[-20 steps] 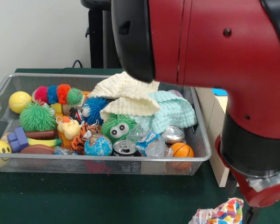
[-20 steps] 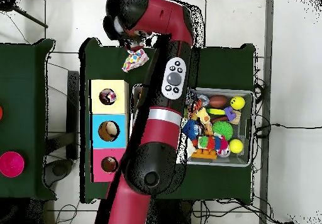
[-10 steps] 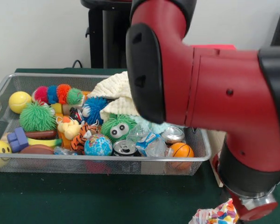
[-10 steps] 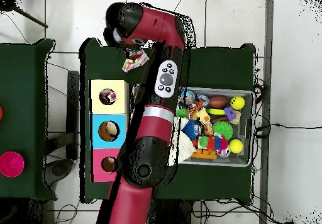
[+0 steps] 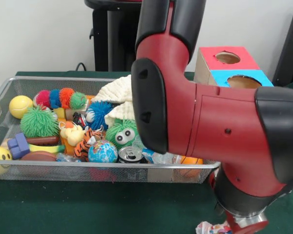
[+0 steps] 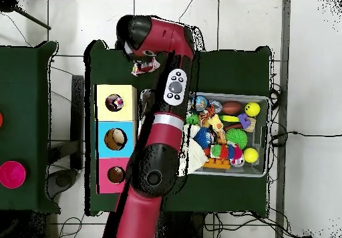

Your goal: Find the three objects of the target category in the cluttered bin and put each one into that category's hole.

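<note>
While the arm (image 6: pixel 160 142) bends past the bin (image 5: pixel 5 87), its hand's (image 6: pixel 141 66) grip cannot be told.

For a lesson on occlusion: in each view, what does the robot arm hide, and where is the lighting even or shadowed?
Front view: the arm fills the right half and covers the right end of the wire bin; the light is soft and even. Overhead view: the arm crosses the green table and overlaps the bin's edge nearest the sorting box, whose holes look partly dark inside.

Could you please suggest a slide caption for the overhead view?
Sawyer arm reaching past the toy-filled wire bin to a colourful crumpled wrapper beyond the three-hole box.
</note>
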Robot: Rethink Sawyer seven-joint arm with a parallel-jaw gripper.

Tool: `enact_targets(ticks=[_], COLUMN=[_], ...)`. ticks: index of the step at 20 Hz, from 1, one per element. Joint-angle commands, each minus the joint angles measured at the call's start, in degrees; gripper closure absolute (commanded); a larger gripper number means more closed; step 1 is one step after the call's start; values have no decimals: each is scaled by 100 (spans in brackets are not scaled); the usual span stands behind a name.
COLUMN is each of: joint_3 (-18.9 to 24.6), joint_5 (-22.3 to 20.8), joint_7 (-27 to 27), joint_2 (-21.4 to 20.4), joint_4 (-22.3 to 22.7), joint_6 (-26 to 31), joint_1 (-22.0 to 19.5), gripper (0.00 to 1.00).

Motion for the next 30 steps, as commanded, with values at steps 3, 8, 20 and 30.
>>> enact_targets(ticks=[3, 8, 20, 30], joint_3=[442, 373, -379, 112], joint_5=[-571, -609, -35, -839], joint_7=[-296, -158, 1, 424], joint_2=[348, 560, 688, 105], joint_4=[538, 516, 310, 904], joint_6=[-826, -942, -712, -682], joint_1=[129, 145, -83, 363], gripper=[0, 0, 100, 100])
